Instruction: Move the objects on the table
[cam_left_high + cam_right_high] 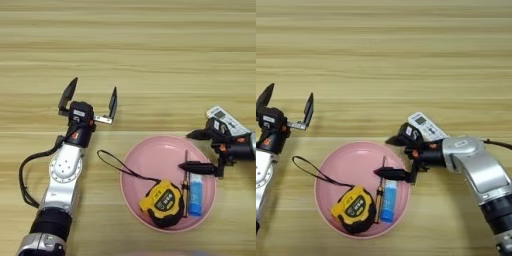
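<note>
A pink plate [145,155] lies on the table [150,45] and holds three things. The yellow-and-black tape measure [162,202] is at its near side, with its black cord [114,162] trailing left over the rim. The thin orange-handled screwdriver [185,187] and the small blue tube [196,196] lie side by side on the right. My right gripper [185,150] stands open over the plate's right part, its nearer finger just above the screwdriver's far end, holding nothing. The white remote [426,125] lies on the table just behind that gripper. My left gripper [95,86] is open and empty, left of the plate.
My left arm [65,170] stretches from the near left corner up towards the middle. My right arm [481,175] comes in from the near right. Bare wood spans the whole far half of the table.
</note>
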Available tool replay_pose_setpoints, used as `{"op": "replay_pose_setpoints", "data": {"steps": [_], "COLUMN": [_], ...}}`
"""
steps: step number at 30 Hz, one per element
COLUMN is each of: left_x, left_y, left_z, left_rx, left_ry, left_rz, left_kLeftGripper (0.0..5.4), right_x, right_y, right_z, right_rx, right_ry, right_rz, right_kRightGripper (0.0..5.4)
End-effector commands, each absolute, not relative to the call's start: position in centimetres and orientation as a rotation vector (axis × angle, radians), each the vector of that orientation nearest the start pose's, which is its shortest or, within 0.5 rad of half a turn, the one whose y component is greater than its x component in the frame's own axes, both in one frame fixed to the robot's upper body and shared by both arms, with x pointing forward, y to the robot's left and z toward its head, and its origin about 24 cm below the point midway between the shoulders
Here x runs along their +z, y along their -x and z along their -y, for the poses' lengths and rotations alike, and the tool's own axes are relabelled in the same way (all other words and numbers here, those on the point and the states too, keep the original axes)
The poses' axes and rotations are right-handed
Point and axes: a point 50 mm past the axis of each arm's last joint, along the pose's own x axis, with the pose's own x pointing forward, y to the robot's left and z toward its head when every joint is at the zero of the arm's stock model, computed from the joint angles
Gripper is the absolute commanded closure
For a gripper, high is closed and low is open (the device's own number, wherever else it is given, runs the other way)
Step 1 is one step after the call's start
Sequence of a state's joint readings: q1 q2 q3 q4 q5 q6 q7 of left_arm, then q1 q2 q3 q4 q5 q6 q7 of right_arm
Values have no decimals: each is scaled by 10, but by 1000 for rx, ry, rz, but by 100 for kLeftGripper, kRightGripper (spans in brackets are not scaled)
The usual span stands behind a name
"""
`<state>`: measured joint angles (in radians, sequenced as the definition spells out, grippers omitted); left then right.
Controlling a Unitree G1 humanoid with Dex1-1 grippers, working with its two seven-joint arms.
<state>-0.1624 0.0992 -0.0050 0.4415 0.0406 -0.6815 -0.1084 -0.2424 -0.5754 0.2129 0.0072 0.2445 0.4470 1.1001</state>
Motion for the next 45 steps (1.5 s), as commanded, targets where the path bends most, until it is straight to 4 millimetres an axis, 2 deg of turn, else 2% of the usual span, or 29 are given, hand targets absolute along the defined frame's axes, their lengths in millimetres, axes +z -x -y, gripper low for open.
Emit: {"op": "replay_pose_setpoints", "data": {"steps": [1, 9, 17, 26, 31, 36, 45], "left_x": [47, 47, 47, 47, 46, 46, 46], "left_y": [-270, -270, -270, -272, -273, -274, -275], "left_z": [-149, -147, -148, -149, -148, -148, -146], "left_rx": [-187, -187, -186, -187, -188, -187, -187], "left_ry": [-172, -182, -188, -194, -195, -194, -194], "left_rz": [400, 403, 405, 403, 403, 405, 407], "left_kLeftGripper": [0, 0, 0, 0, 0, 0, 0], "right_x": [80, 98, 100, 80, 66, 56, 56], "right_y": [-262, -251, -218, -189, -181, -180, -183], "right_z": [171, 178, 189, 197, 196, 195, 191], "right_rx": [1208, 1238, 1308, 1323, 1331, 1329, 1327], "right_ry": [210, 235, 232, 269, 272, 314, 374], "right_rz": [-397, -331, -373, -499, -555, -582, -549], "right_kRightGripper": [3, 3, 3, 3, 3, 3, 3]}}
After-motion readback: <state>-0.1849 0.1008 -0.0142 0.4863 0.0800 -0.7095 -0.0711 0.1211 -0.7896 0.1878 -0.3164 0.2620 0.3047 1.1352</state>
